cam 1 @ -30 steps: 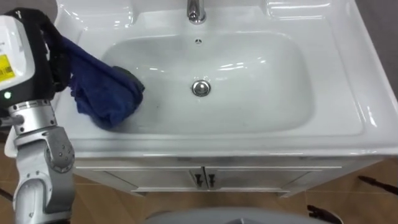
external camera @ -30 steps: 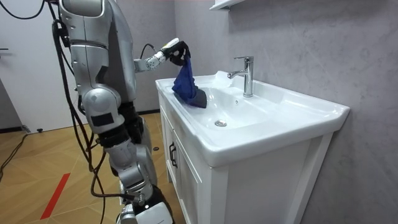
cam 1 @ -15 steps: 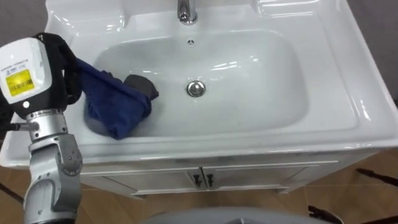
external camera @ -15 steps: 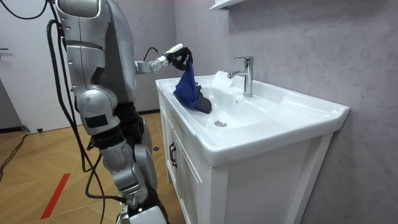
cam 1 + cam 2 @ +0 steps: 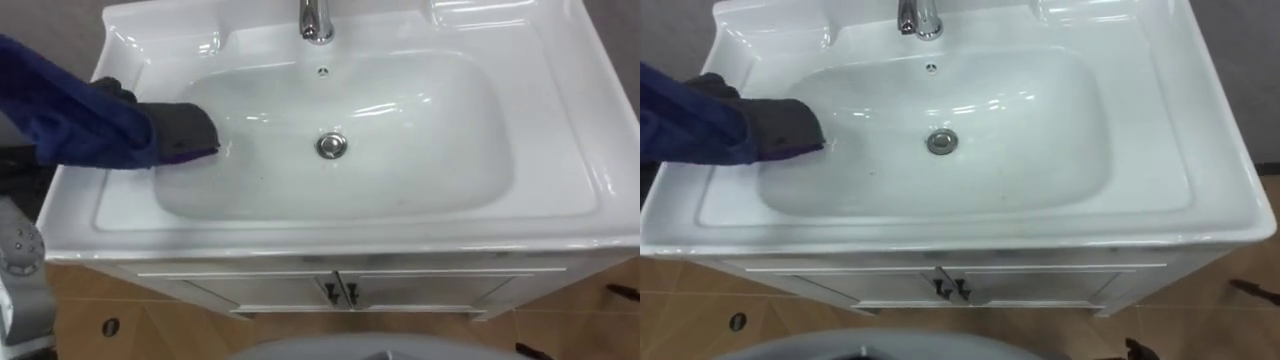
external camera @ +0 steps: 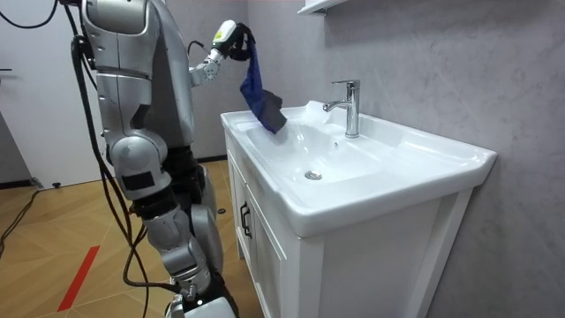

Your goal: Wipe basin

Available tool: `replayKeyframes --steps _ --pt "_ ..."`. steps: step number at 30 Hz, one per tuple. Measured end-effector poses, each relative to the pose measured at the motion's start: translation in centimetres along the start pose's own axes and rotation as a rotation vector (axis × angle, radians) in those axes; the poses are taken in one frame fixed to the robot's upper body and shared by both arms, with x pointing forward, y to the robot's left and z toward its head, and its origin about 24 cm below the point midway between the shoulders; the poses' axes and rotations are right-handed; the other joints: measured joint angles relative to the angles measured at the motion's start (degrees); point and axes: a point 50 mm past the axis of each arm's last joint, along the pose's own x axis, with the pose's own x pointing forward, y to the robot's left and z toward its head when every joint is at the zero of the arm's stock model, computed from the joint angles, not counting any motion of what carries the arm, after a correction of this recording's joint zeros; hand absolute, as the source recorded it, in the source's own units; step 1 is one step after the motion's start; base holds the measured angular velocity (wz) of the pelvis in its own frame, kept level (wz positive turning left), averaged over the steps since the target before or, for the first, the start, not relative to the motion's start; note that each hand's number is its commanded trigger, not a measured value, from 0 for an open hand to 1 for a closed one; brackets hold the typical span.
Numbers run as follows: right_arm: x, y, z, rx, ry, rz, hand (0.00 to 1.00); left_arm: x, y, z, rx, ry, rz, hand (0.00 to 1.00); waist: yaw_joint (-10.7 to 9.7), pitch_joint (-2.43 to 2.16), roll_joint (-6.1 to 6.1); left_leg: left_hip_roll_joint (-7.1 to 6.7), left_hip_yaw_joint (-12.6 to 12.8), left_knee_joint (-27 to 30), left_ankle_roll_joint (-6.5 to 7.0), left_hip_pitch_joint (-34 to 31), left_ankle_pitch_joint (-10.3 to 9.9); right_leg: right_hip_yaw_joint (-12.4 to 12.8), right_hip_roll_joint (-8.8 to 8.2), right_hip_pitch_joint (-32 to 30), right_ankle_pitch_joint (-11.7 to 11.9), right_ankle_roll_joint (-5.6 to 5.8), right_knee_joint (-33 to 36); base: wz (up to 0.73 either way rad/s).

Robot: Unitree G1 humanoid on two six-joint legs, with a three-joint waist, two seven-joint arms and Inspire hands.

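Up from where it was a second before, the left hand (image 6: 227, 37) stood clearly higher than the basin, fingers curled round the blue cloth (image 6: 256, 87), whose dark lower end hung over the basin's (image 5: 420, 150) left edge

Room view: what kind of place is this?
Probably a bathroom: a white basin with a chrome faucet sits on a cabinet against a grey wall; the left hand grips a blue cloth by it.

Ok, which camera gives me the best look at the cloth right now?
The room view: the whole blue cloth hangs from the raised left hand, its dark end by the rim of the basin. The eye views cut it off at their left edge.
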Motion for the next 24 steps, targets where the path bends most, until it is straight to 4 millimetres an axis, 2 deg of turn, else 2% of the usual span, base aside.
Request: replayKeyframes --steps 6,8,14,17,24 --pt "-0.1 -0.2 -0.5 -0.019 0.005 -0.01 0.0 0.7 2.3 -1.9 0.075 0.031 0.143 1.0 1.1 -0.14 0.26 -0.07 -0.18 -0.04 0.0 0.44 0.0 0.18 -0.03 0.27 -0.02 0.03 0.1 -0.01" --pt "-0.1 -0.3 -0.5 -0.021 0.002 -0.004 0.0 0.8 2.6 -2.1 0.083 0.033 0.167 1.0 1.48 -0.04 0.3 -0.07 -0.27 -0.03 0.0 0.58 0.0 0.47 -0.02 0.26 -0.02 0.03 0.28 -0.07" --pt "-0.1 -0.8 -0.6 -0.03 0.007 0.003 0.0 0.9 2.8 -2.1 0.083 0.018 0.199 1.0 1.53 0.16 0.87 -0.14 -0.85 -0.06 0.0 0.56 0.0 0.47 -0.08 0.17 -0.05 0.09 0.36 -0.01" --pt "-0.2 -0.8 -0.7 -0.031 0.013 0.003 0.0 1.2 3.0 -2.1 0.09 0.001 0.211 1.0 1.07 0.2 0.86 -0.22 -1.69 -0.06 0.0 0.46 0.0 0.44 -0.08 0.18 -0.06 0.11 0.33 0.03" --pt "-0.1 -0.7 -0.6 -0.046 0.012 0.007 0.0 1.3 2.9 -1.8 0.093 -0.012 0.209 1.0 0.01 0.42 0.57 -0.42 -1.67 -0.08 0.01 0.4 0.0 0.43 -0.27 0.18 -0.18 0.32 0.39 0.01"
